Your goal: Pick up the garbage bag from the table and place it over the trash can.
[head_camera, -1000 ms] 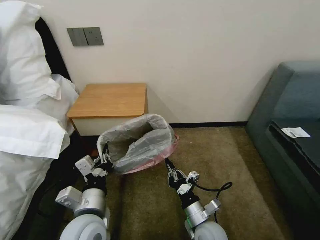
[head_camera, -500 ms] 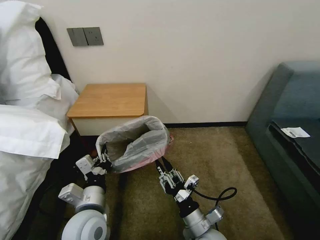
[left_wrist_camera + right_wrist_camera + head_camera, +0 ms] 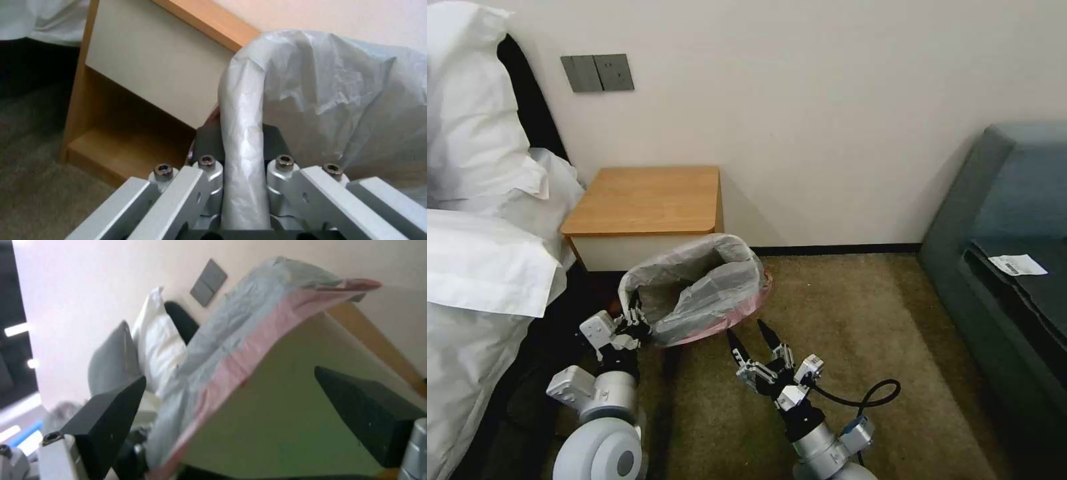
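The garbage bag [image 3: 694, 287], grey and crinkly with a pinkish rim, lies draped over the trash can on the carpet in front of the table [image 3: 647, 197]. In the right wrist view the trash can [image 3: 285, 420] shows its pale green wall under the bag [image 3: 249, 316]. My left gripper [image 3: 634, 323] is shut on the bag's near-left rim; the left wrist view has a fold of bag [image 3: 242, 100] pinched in that gripper [image 3: 242, 143]. My right gripper [image 3: 746, 331] is open, just clear of the bag's near-right edge, and nothing is held between the spread fingers of this gripper [image 3: 236, 400].
White pillows and bedding [image 3: 480, 200] crowd the left side. A grey-blue sofa [image 3: 1014, 220] stands at the right with a paper slip on it. Brown carpet [image 3: 860, 313] lies between them. A black cable [image 3: 867, 393] loops beside my right wrist.
My right gripper let go of the bag's rim, opened and drew back toward me. The bag's right side sank lower onto the can. The left gripper kept its hold.
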You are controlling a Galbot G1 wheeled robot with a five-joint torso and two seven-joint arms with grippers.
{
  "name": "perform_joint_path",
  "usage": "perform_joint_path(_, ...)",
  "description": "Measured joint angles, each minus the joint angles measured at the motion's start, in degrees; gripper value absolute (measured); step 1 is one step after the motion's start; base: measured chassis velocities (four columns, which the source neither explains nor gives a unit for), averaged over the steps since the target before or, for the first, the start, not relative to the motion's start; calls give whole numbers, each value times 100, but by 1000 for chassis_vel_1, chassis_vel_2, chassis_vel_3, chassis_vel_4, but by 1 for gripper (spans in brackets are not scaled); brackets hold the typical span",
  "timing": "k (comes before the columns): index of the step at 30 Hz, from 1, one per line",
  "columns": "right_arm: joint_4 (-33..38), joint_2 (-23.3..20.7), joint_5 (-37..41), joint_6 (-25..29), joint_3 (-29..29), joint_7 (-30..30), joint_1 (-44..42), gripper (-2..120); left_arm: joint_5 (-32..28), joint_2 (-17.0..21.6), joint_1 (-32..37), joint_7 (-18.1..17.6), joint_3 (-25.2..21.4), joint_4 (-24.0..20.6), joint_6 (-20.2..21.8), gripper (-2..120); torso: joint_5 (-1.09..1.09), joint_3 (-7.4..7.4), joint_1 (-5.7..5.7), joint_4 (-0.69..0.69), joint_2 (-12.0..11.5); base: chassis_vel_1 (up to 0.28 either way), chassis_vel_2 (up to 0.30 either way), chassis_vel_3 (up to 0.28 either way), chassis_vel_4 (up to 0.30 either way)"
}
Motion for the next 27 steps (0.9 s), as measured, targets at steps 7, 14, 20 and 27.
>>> perform_joint_path(7,-27,124,608,-112,13,43,118,97,11,-1,49,0,11,-74,-2,8,0,0,0,0,0,0,0,0,0)
perform_joint_path(14,-81,247,741,-139,29,48,232,83,98,-41,106,9,61,-80,-19,8,-2,0,0,0,0,0,0,0,0)
perform_joint_path(20,-145,267,747,-140,49,47,260,72,130,-49,168,24,70,-80,-69,8,-2,0,0,0,0,0,0,0,0)
perform_joint_path(27,-172,275,667,-126,66,9,233,44,131,-41,139,26,38,-92,-77,8,-2,0,0,0,0,0,0,0,0)
